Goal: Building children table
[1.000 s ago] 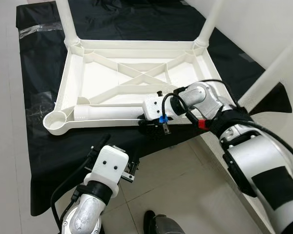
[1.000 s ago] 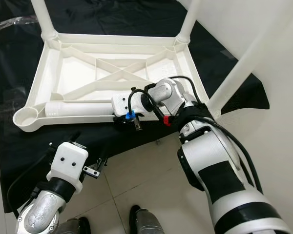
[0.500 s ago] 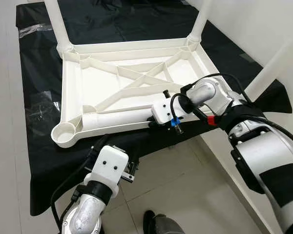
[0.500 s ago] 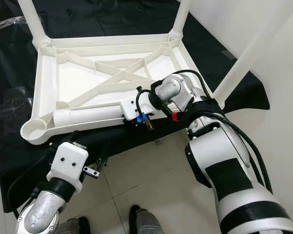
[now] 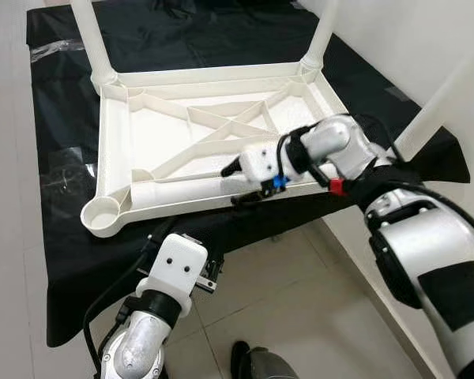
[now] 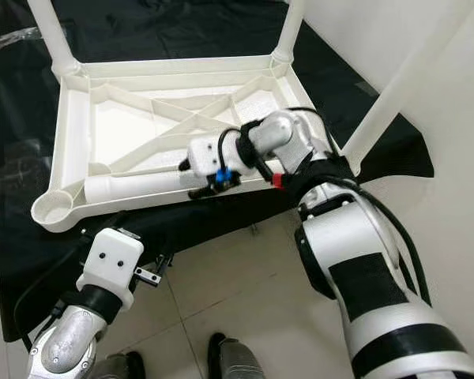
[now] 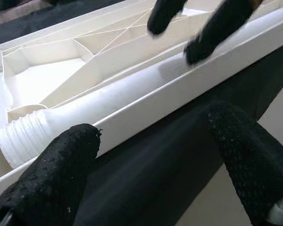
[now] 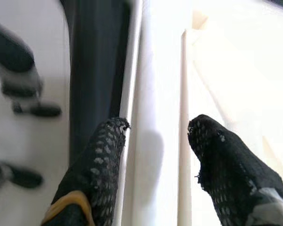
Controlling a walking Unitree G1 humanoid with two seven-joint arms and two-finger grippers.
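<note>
Table top (image 5: 213,134), white and upside down, lies on the bench (image 5: 63,237), which has a black cloth over it. The right jaws (image 5: 238,183) straddle the near rim of the table top, one finger outside the rim and one inside. The fingers are wide open and do not pinch the rim. A loose white leg (image 5: 182,188) lies inside the frame along that rim, running toward 9 o'clock from the right jaws. Its screw end points at the empty round socket (image 5: 103,215) in the near corner. The left jaws (image 7: 146,155) are wide open and hold nothing. They hang off the bench edge, just under the rim, at about 7 o'clock from the right jaws.

What could go wrong? If the right jaws pull or lift, the table top could slide on the smooth cloth and tip off the bench edge. The loose leg could also roll away.

Three other legs (image 5: 85,35) already stand up from the other corners.
</note>
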